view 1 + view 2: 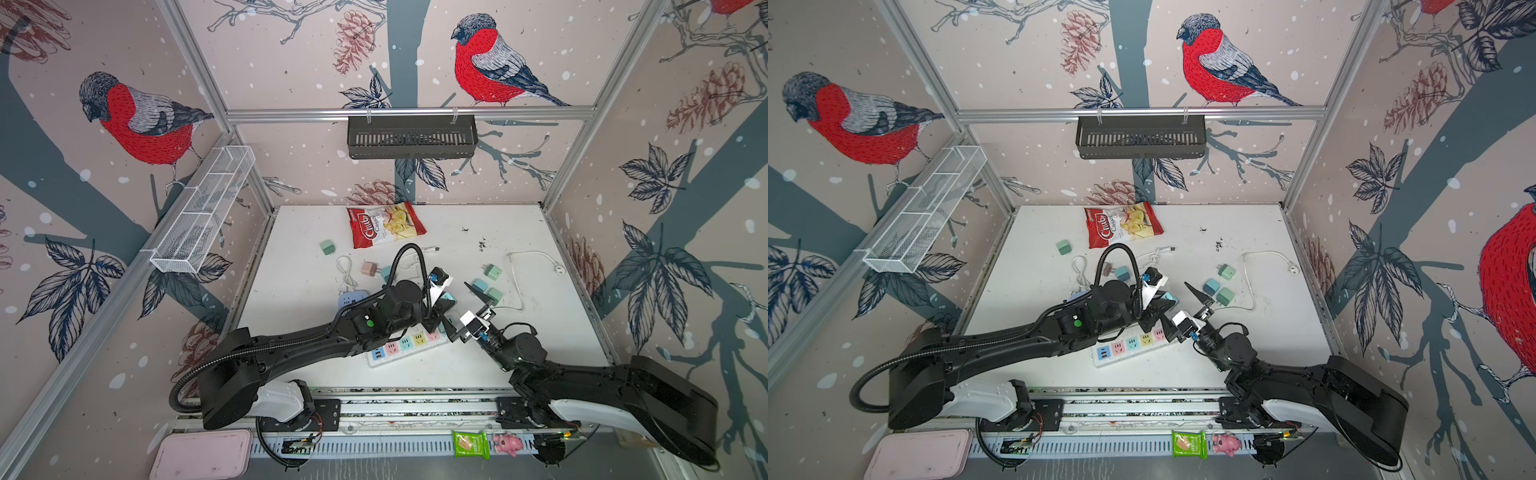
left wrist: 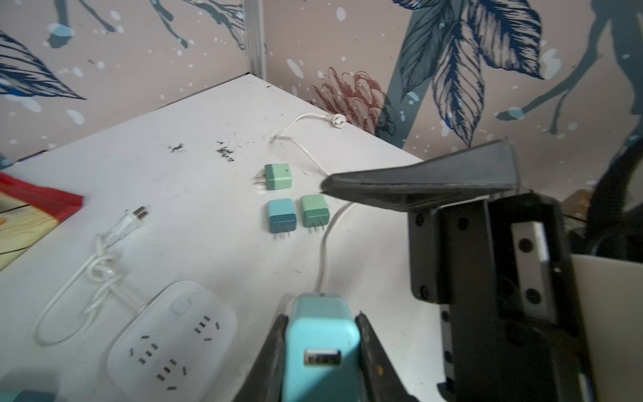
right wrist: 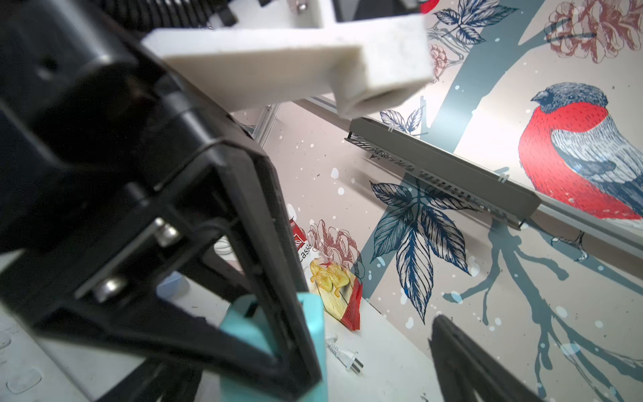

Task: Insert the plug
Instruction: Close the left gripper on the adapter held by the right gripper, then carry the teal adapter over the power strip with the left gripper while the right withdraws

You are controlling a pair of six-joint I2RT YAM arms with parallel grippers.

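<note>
Snugly in left hand [image 2: 322,315], blue plug [image 2: 322,351]; right hand [image 1: 455,302] agape.

The turquoise plug [image 2: 322,334] is smooth matt plastic, the snack bag [image 1: 386,224] glossy foil, the white tabletop [image 1: 511,224] matt and smudged.

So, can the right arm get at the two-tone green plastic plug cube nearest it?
Probably yes: the open right end effector sits beside the green plug cube, which lies uncovered on the white table; only the left end effector crowds its other side.
</note>
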